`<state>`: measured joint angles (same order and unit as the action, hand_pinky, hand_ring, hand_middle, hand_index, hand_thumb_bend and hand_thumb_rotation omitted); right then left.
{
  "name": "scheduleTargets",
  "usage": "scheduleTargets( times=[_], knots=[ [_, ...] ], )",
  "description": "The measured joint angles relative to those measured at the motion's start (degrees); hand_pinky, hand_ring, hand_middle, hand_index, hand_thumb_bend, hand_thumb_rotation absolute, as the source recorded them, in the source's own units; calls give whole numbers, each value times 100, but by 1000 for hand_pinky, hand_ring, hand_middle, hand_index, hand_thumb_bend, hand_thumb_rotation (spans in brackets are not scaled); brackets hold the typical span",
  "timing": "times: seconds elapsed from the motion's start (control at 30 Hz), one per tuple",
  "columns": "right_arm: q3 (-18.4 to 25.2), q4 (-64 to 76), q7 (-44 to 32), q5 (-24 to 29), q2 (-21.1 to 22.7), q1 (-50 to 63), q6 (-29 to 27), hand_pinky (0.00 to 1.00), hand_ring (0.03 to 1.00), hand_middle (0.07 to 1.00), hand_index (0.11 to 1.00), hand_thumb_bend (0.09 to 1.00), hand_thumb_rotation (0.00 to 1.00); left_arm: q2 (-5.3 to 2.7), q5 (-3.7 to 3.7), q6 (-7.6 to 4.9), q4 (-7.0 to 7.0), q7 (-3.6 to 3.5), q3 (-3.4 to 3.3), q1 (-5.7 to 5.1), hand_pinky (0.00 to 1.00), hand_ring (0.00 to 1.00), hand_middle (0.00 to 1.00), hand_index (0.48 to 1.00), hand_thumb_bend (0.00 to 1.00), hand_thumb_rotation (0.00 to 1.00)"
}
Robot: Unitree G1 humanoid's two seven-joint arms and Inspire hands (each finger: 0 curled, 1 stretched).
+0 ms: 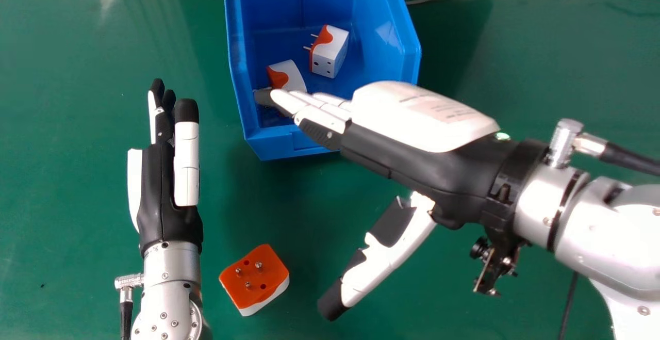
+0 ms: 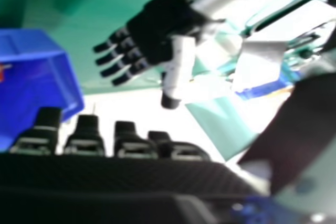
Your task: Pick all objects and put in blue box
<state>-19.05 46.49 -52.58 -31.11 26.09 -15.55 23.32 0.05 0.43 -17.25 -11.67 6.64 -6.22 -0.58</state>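
From my remote station, I have the robot's right hand over the near end of the blue box, its fingers straight and close together, the thumb spread wide. Inside the box lie an orange-and-white adapter and a second adapter. A third adapter rests prongs up on the green table, on the box's near side. My left hand, straight-fingered, is left of the box.
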Motion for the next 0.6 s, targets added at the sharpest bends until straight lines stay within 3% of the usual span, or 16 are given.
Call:
scheduleTargets(
  times=[0.1, 0.2, 0.43, 0.6],
  knots=[
    [-122, -35, -8, -9, -1, -46, 101, 852, 918, 942, 969, 835, 462, 4, -5, 0, 0, -12, 2, 1, 1000, 1000, 1000, 1000, 877, 1000],
    [-273, -67, -9, -35, 0, -97, 123, 836, 905, 929, 956, 796, 474, 15, -5, 0, 0, -11, 2, 1, 1000, 1000, 1000, 1000, 878, 1000],
    [-561, -202, 179, -65, -59, -107, 72, 803, 874, 902, 924, 739, 481, 23, 3, -5, 0, -2, 6, 1, 1000, 1000, 1000, 1000, 879, 1000],
    [-835, -405, 480, -247, -155, -72, -63, 776, 846, 876, 894, 707, 471, 26, 25, -64, -4, 53, 7, 14, 1000, 1000, 1000, 1000, 882, 1000]
  ],
)
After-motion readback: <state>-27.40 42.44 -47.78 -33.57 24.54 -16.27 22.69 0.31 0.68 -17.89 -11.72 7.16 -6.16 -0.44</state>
